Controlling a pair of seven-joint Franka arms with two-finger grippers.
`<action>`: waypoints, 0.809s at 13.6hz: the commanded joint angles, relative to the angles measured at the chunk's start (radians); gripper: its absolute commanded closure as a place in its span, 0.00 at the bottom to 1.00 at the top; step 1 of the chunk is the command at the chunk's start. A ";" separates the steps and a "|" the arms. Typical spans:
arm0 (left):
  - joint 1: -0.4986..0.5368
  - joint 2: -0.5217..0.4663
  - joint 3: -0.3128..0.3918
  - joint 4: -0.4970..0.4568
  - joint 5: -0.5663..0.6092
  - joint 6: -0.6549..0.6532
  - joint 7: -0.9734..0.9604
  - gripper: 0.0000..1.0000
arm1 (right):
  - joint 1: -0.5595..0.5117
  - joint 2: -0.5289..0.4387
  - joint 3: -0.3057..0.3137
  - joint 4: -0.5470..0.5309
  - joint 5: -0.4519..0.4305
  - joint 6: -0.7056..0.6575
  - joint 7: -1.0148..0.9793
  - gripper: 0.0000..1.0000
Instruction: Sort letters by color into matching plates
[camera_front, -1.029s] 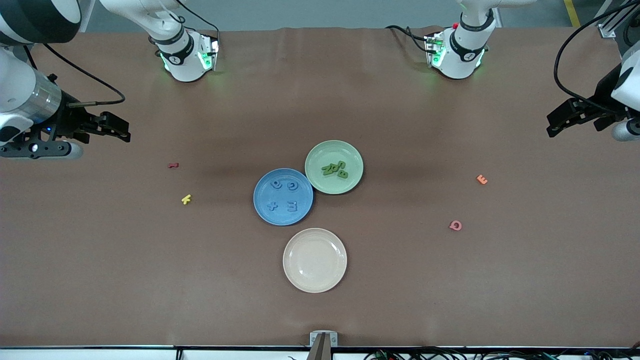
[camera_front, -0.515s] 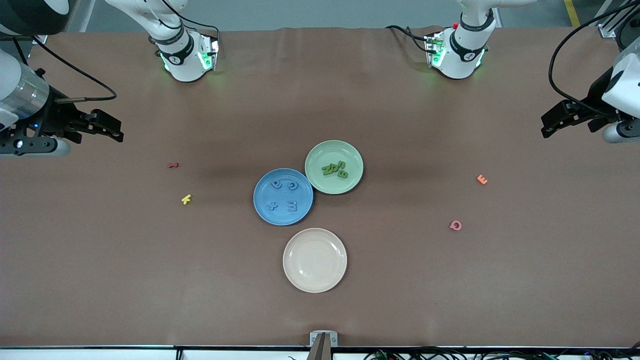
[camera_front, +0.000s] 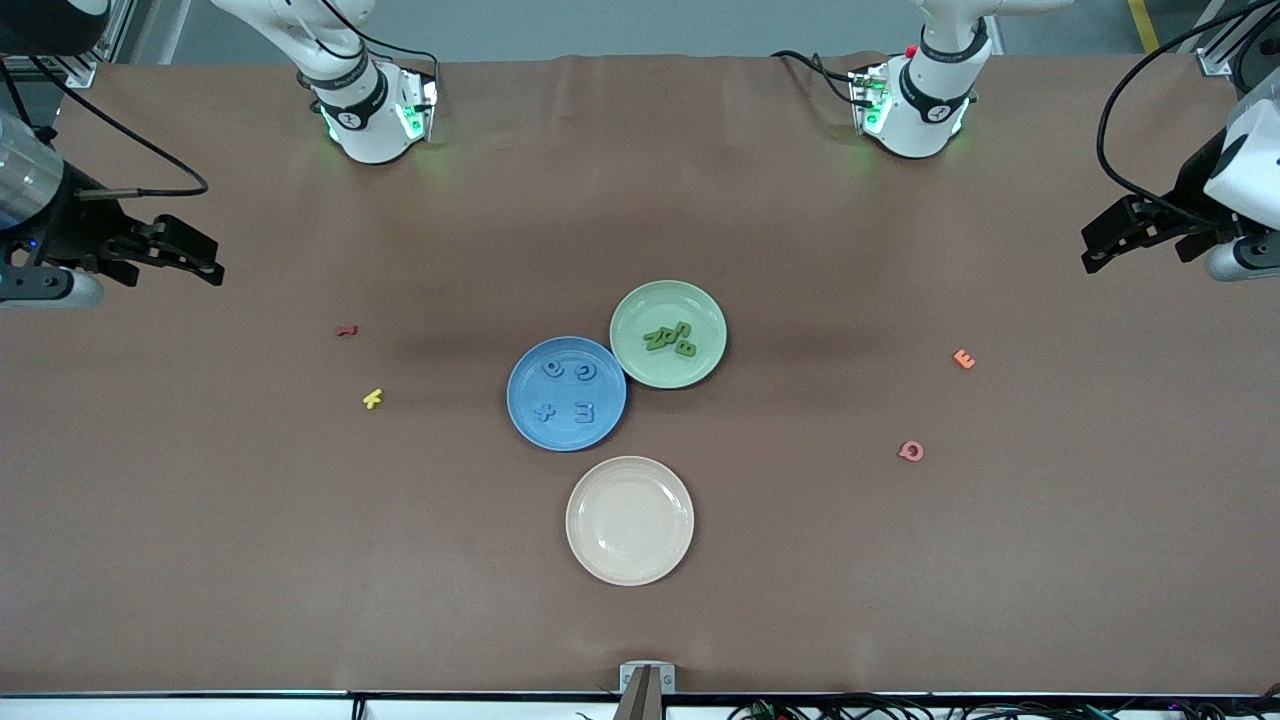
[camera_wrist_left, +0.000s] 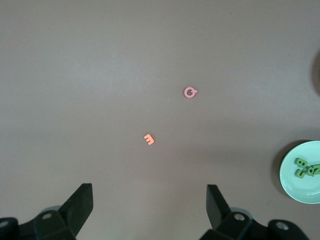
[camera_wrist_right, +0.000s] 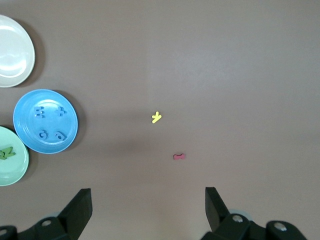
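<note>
The blue plate (camera_front: 566, 393) at the table's middle holds several blue letters (camera_front: 584, 411). The pale green plate (camera_front: 668, 333) touches it, slightly farther from the front camera, and holds a pile of green letters (camera_front: 670, 338). Both plates show in the right wrist view: blue (camera_wrist_right: 45, 121), green (camera_wrist_right: 11, 156). The green plate also shows in the left wrist view (camera_wrist_left: 301, 171). My right gripper (camera_front: 190, 257) is open and empty, raised over the right arm's end of the table. My left gripper (camera_front: 1112, 236) is open and empty, raised over the left arm's end.
A cream plate (camera_front: 629, 520) sits nearer the front camera than the blue plate. A red letter (camera_front: 346, 329) and a yellow letter (camera_front: 372, 398) lie toward the right arm's end. An orange letter (camera_front: 963, 359) and a pink letter (camera_front: 911, 450) lie toward the left arm's end.
My right gripper has pulled back toward its end of the table and risen. My left gripper has shifted slightly. The plates and letters have not moved.
</note>
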 joint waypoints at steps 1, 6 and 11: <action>0.001 -0.019 -0.013 -0.001 -0.042 0.005 0.017 0.00 | -0.040 -0.008 0.022 0.062 -0.017 -0.014 0.006 0.00; -0.001 -0.011 -0.014 0.014 -0.044 -0.020 0.017 0.00 | -0.096 -0.007 0.024 0.070 0.001 -0.014 -0.002 0.00; -0.002 -0.008 -0.017 0.014 -0.041 -0.034 0.060 0.00 | -0.099 -0.007 0.024 0.075 0.003 -0.007 -0.002 0.00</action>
